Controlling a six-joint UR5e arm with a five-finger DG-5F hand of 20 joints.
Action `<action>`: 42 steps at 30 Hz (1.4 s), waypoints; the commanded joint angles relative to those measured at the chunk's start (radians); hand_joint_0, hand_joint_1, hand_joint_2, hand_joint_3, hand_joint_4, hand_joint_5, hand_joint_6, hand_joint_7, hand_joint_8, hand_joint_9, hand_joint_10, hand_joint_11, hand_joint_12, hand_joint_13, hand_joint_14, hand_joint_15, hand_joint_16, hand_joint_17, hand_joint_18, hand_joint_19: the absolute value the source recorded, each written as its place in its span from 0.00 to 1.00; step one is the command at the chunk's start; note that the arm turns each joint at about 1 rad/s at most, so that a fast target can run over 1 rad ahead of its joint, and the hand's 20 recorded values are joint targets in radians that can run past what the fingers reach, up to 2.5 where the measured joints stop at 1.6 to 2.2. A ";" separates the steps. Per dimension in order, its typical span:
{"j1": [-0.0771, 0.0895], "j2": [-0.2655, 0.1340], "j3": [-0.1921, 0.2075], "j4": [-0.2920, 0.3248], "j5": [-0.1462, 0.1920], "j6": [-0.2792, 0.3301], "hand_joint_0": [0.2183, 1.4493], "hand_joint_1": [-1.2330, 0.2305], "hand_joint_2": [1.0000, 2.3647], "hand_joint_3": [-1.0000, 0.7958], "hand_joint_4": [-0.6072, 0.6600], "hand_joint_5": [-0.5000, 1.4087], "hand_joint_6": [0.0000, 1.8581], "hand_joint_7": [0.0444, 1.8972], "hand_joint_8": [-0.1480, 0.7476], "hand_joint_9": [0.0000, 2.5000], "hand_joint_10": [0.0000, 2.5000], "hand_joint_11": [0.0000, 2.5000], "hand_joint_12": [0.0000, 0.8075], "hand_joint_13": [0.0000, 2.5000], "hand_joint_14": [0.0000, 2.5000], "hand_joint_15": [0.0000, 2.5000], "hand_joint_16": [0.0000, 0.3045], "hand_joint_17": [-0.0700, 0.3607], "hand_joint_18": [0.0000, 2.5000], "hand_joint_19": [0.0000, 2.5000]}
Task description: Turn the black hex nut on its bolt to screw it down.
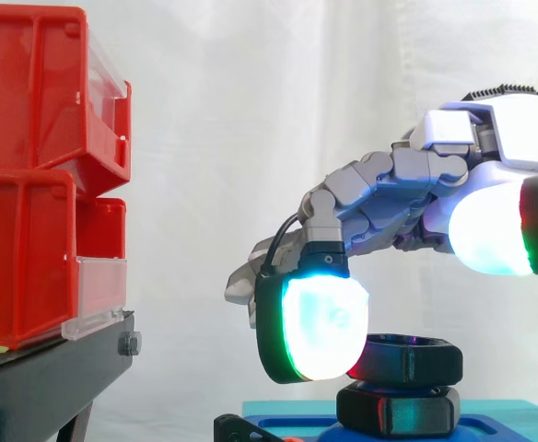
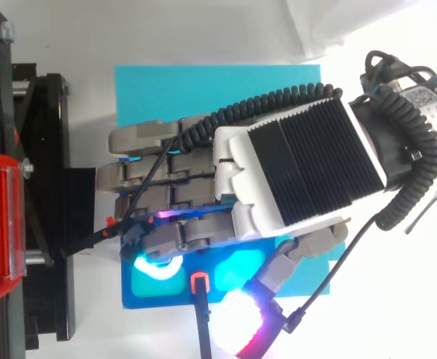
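The black hex nut [image 1: 407,359] sits above a second black hex-shaped piece [image 1: 398,410] on a dark blue fixture [image 1: 297,428]. My hand [image 1: 407,184] reaches in from the right, its fingers curled down over the nut. One glowing fingertip pad [image 1: 320,322] presses against the nut's left side. The thumb pad [image 1: 485,226] glows white, raised and apart from the nut. From above, the hand [image 2: 301,164] covers the nut, and the thumb pad [image 2: 237,321] shines near the bottom edge.
Red bins [image 1: 29,184] are stacked on a black stand [image 1: 48,378] at the left, close to the fingertips. The blue fixture [image 2: 151,295] lies on a cyan mat [image 2: 203,90]. A white curtain hangs behind.
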 commanded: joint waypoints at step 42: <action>-0.002 -0.034 -0.003 0.063 -0.013 0.011 0.22 0.61 0.00 0.28 0.67 0.18 0.33 0.50 0.52 0.19 0.00 0.17 0.43 0.16 0.00 0.06 0.14 0.38 0.05 0.06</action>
